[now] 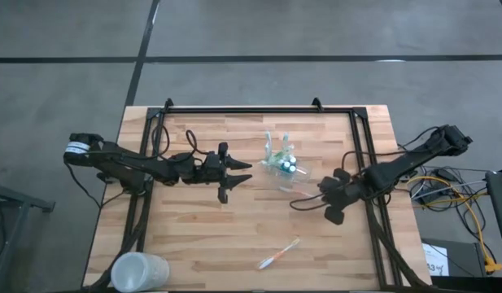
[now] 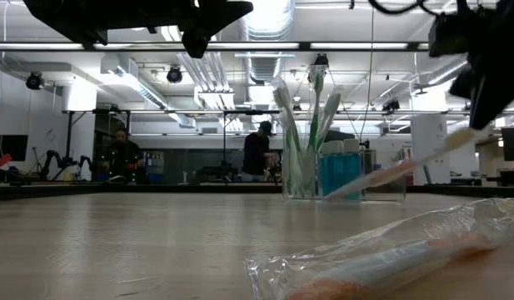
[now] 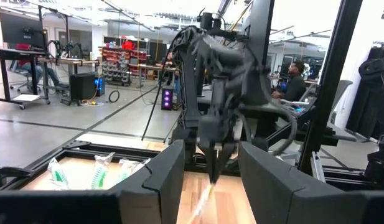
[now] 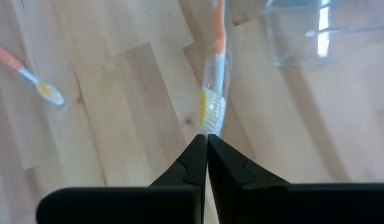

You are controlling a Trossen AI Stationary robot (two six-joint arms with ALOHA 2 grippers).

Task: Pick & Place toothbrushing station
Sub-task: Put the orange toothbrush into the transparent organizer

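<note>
My right gripper (image 4: 207,140) pinches a wrapped toothbrush (image 4: 211,106) by its head (a thin hold); it could slip before reaching the holder (image 1: 285,167), frame centre. Left gripper (image 1: 234,177) waits spread.

Dark jointed arms (image 1: 145,167), trailing black cables

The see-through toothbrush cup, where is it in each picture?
High view: the holder stands just right of the middle of the table.
Low view: middle, slightly right.
Left wrist view: hidden; only the green brush tops show, lower left.
Right wrist view: top right corner.
Shared landmark: the right gripper, shut on an orange toothbrush, shows close to the holder in every view.
</note>
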